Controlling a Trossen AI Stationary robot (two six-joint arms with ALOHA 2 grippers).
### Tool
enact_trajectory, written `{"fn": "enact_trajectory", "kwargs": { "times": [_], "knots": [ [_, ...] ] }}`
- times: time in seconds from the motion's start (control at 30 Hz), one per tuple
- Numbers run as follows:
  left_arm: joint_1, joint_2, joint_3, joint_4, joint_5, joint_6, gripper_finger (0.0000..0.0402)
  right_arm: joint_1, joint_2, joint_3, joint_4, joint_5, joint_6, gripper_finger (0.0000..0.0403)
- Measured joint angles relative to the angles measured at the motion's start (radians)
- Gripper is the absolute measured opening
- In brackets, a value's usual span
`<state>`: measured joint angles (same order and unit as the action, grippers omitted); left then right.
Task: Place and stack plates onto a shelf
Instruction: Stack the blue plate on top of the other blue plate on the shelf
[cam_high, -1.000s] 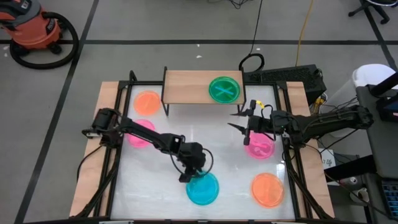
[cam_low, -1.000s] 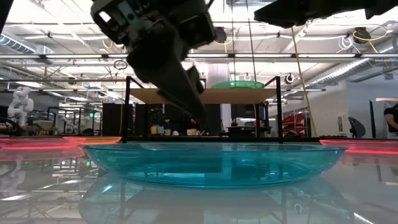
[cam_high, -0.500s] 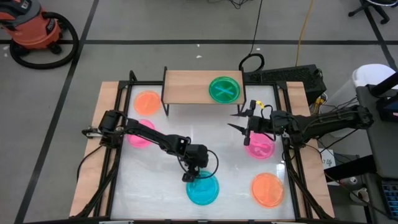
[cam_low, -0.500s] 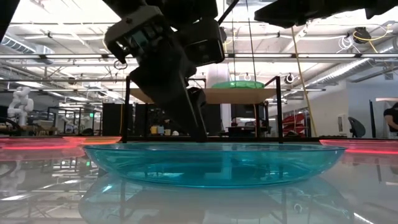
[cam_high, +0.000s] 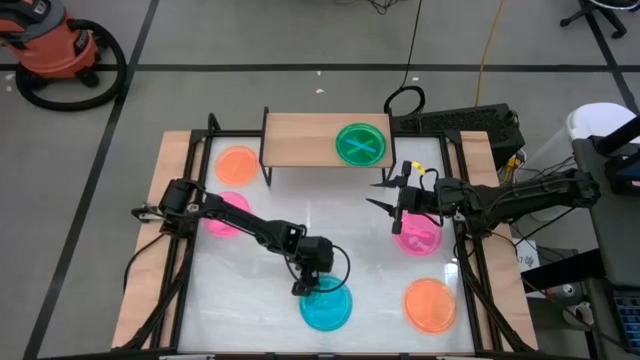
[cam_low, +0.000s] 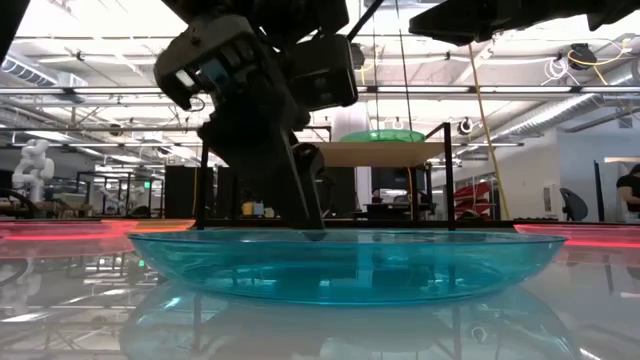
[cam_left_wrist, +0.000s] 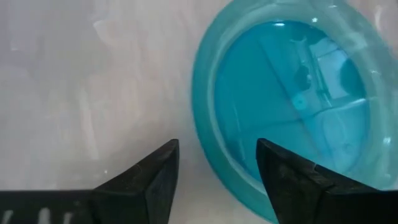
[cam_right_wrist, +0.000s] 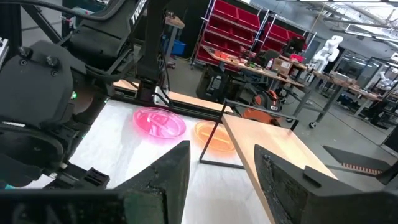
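Table bears 5 plates, shelf

The blue plate is a clear turquoise, and its rim looks paler than its middle. The green plate has a lighter cross mark on it and lies on the shelf, which has a light wood top and black legs. One pink plate is bright magenta, the other pink plate is the same colour. There are two orange plates, one orange plate and another orange plate. The table is white with a pale wood border. Both arms are dark, almost black.
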<state>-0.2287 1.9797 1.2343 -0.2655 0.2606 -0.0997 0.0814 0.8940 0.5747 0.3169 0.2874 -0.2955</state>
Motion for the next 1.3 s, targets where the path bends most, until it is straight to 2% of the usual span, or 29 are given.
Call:
{"fn": "enact_trajectory", "kwargs": {
  "times": [0.3,0.47,0.67,1.0,1.1,1.3],
  "knots": [
    [0.006,0.000,0.000,-0.002,0.009,-0.001,0.0100,0.000,0.000,0.000,0.000,0.000,0.008,0.0160],
    [0.006,0.000,0.000,-0.027,0.034,0.037,0.0079,0.000,0.000,0.000,0.000,0.000,0.008,0.0160],
    [0.007,0.000,0.000,-0.020,0.000,0.064,0.0078,0.000,0.000,0.000,0.000,0.000,0.008,0.0160],
    [0.040,0.000,0.000,-0.017,0.013,0.026,0.0085,0.000,0.000,0.000,0.000,0.000,0.020,0.0160],
    [0.040,0.000,0.000,-0.017,0.034,0.019,0.0109,0.000,0.000,0.000,-0.002,-0.001,0.022,0.0160],
    [0.028,0.000,0.000,-0.017,0.033,0.018,0.0188,0.000,0.000,0.000,-0.005,-0.001,0.023,0.0160]
  ]
}}
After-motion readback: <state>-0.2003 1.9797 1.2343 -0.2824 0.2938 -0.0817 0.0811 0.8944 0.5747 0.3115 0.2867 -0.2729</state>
